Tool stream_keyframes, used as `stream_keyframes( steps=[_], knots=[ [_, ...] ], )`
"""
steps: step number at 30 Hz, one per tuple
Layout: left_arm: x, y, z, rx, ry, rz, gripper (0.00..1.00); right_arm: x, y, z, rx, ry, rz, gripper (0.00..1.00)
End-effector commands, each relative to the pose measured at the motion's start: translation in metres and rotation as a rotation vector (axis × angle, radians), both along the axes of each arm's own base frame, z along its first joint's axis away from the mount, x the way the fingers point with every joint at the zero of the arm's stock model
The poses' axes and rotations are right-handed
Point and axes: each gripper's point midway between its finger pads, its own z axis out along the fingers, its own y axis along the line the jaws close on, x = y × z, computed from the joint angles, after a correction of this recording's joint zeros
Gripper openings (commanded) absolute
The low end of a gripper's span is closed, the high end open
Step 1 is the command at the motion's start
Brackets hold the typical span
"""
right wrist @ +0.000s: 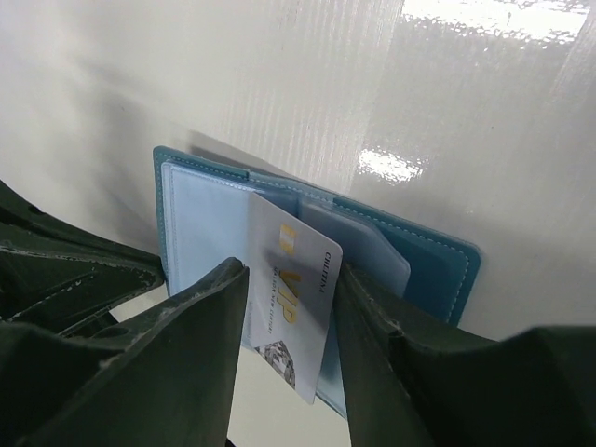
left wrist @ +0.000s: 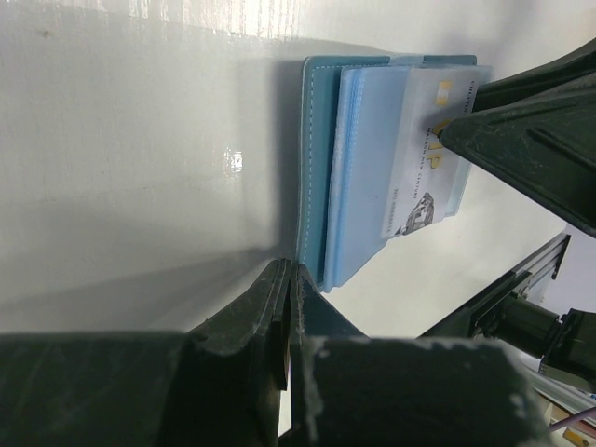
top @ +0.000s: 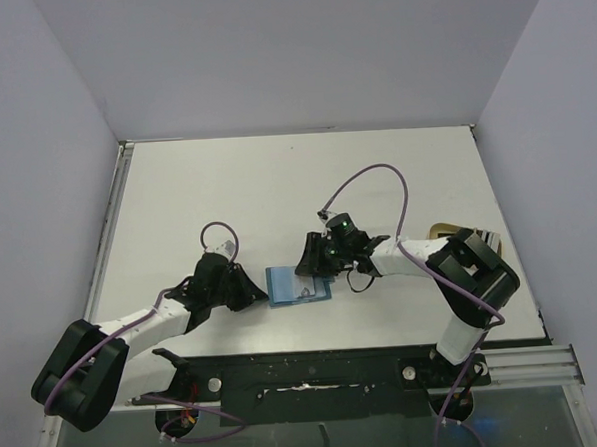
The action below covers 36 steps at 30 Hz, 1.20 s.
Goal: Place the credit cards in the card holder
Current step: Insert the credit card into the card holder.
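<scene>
Thin, stiff, slick card (right wrist: 293, 289), half in the soft holder (right wrist: 438, 261): take its long edges. Right fingers (right wrist: 186, 345) straddle it, parted; left fingers (left wrist: 251, 317) shut.

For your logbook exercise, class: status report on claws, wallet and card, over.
Left claw shut at wallet edge. Right claw open, straddling card. Card lies on open wallet, overhanging its edge; slot unclear. Nothing in the way.

The white counter (top: 276, 185) is shining smooth and glossy under glare, while the card holder (right wrist: 447, 265) is showing a matt teal leather-like cover with stitched edges and slick clear plastic sleeves, the card (right wrist: 293, 298) is gleaming as glossy plastic, and the dark fingers (right wrist: 186, 354) are looking matt and faintly grainy.
</scene>
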Motion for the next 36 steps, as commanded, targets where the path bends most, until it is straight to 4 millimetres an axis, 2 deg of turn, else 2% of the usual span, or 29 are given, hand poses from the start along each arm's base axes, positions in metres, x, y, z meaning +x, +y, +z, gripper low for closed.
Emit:
stream_keyframes(
  steps=[1,7,16,23,26,32,36],
  knots=[
    [0.007,-0.009,0.011,-0.042,-0.046,-0.012,0.0,0.001,-0.005,0.011,-0.075,-0.046,0.005,0.43],
    [0.008,-0.009,0.011,-0.039,-0.045,-0.01,0.0,0.0,-0.004,0.016,-0.106,-0.055,0.014,0.52],
    [0.007,-0.009,0.01,-0.04,-0.042,-0.011,0.0,-0.008,0.002,0.008,-0.155,-0.044,0.025,0.56],
    [0.007,-0.009,0.01,-0.035,-0.042,-0.01,0.0,-0.001,-0.009,0.025,-0.222,-0.09,0.015,0.56],
    [0.008,-0.009,0.011,-0.036,-0.045,-0.009,0.0,-0.004,-0.004,0.028,-0.208,-0.086,0.035,0.56],
    [0.008,-0.009,0.01,-0.035,-0.043,-0.009,0.0,-0.017,0.006,0.012,-0.212,-0.048,0.056,0.56],
    [0.007,-0.009,0.008,-0.033,-0.039,-0.01,0.0,-0.02,0.016,0.012,-0.177,-0.043,0.071,0.56]
  ],
)
